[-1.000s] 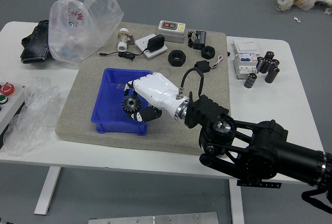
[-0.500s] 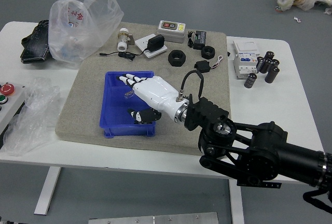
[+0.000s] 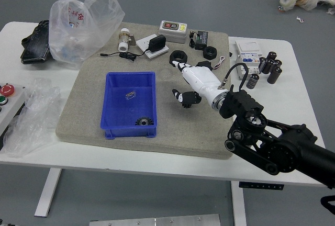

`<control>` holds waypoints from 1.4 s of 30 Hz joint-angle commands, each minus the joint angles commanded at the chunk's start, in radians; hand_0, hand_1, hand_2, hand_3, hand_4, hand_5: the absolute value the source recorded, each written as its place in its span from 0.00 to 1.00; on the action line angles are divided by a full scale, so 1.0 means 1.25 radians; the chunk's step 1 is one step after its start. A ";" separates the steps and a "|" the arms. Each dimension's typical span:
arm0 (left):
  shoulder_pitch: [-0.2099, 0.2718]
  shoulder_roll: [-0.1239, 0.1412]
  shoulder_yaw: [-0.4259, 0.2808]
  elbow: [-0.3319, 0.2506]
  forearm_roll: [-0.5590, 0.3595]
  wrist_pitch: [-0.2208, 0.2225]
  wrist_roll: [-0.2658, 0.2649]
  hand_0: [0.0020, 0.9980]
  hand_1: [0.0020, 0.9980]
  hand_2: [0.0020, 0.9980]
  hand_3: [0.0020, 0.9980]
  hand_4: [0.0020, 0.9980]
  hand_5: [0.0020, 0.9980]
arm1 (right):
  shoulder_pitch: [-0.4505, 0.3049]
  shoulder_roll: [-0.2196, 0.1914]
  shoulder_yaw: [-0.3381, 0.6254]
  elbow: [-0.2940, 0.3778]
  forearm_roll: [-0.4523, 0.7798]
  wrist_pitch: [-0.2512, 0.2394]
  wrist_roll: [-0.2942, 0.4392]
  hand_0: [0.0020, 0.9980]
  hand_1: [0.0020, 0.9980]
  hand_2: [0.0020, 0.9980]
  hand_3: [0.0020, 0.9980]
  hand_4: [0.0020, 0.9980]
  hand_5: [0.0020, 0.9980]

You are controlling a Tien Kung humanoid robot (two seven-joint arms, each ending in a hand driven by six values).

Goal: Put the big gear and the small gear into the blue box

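One black toothed gear (image 3: 144, 121) lies inside the blue plastic box (image 3: 129, 131). My white-and-black right hand (image 3: 203, 83) is over the grey mat (image 3: 81, 113), fingers parted, gripping nothing. Dark shape (image 3: 187, 104) behind thumb: second gear, probably. Judged next: close round it, lift, carry boxward.

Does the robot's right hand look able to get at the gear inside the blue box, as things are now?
Probably yes. The right hand is just right of the blue box, fingers spread, and nothing covers the gear. It would have to pass over the box's right wall.
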 joint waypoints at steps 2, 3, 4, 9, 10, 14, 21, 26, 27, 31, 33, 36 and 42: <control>-0.001 0.000 0.000 0.000 0.000 0.000 -0.001 0.59 0.49 0.53 0.64 0.66 0.18 | 0.000 0.001 -0.015 -0.012 0.009 0.004 0.001 0.44 0.73 0.89 0.95 0.61 0.17; -0.001 0.000 0.001 0.000 0.000 0.000 0.000 0.59 0.49 0.53 0.64 0.66 0.18 | -0.002 0.002 -0.020 -0.016 0.011 0.005 0.001 0.44 0.71 0.88 0.93 0.62 0.20; -0.001 0.000 0.000 0.000 0.000 0.000 0.000 0.59 0.49 0.53 0.64 0.66 0.18 | -0.004 0.003 -0.025 -0.020 0.014 0.007 0.000 0.44 0.71 0.88 0.93 0.62 0.20; 0.000 0.001 -0.003 0.000 0.004 -0.001 0.003 0.59 0.50 0.53 0.64 0.66 0.18 | -0.010 0.006 -0.041 -0.032 0.020 0.012 -0.005 0.41 0.60 0.64 0.72 0.25 0.19; 0.000 0.001 -0.002 0.000 0.003 -0.001 0.003 0.59 0.50 0.53 0.64 0.66 0.18 | -0.010 0.006 -0.045 -0.036 0.020 0.013 -0.006 0.41 0.60 0.64 0.72 0.25 0.19; -0.002 0.001 -0.001 0.000 0.002 -0.001 0.001 0.59 0.50 0.53 0.64 0.66 0.18 | -0.014 0.005 -0.053 -0.044 0.014 0.012 -0.012 0.41 0.60 0.64 0.72 0.25 0.19; -0.001 0.001 0.000 0.000 0.001 -0.001 0.001 0.59 0.50 0.53 0.64 0.65 0.18 | -0.018 0.003 -0.067 -0.052 -0.009 -0.005 -0.021 0.30 0.34 0.26 0.29 0.00 0.00; -0.002 0.001 0.001 0.001 0.000 0.000 -0.001 0.59 0.50 0.53 0.64 0.65 0.18 | -0.016 -0.001 -0.068 -0.050 -0.018 -0.018 -0.018 0.30 0.34 0.26 0.29 0.00 0.00; -0.002 0.001 0.001 0.001 0.000 0.000 -0.001 0.59 0.50 0.53 0.64 0.65 0.18 | -0.015 -0.002 -0.067 -0.049 -0.019 -0.021 -0.017 0.29 0.33 0.24 0.26 0.00 0.00; -0.003 0.001 0.001 0.001 0.000 0.000 -0.001 0.59 0.50 0.53 0.64 0.65 0.18 | -0.010 -0.005 -0.058 -0.044 -0.019 -0.030 -0.009 0.29 0.33 0.24 0.26 0.00 0.00; -0.003 0.001 0.002 0.001 -0.001 0.000 -0.002 0.59 0.50 0.53 0.64 0.65 0.18 | -0.007 -0.007 -0.055 -0.042 -0.018 -0.033 -0.006 0.28 0.33 0.24 0.25 0.00 0.00; -0.003 0.001 0.002 0.000 -0.002 0.000 -0.001 0.59 0.50 0.53 0.64 0.65 0.18 | 0.000 -0.009 -0.049 -0.037 -0.018 -0.037 -0.002 0.28 0.33 0.24 0.25 0.00 0.00; -0.001 0.000 0.000 0.000 0.000 -0.001 0.001 0.59 0.50 0.53 0.64 0.65 0.18 | 0.027 -0.003 -0.042 0.012 -0.025 -0.037 -0.004 0.28 0.33 0.24 0.25 0.00 0.00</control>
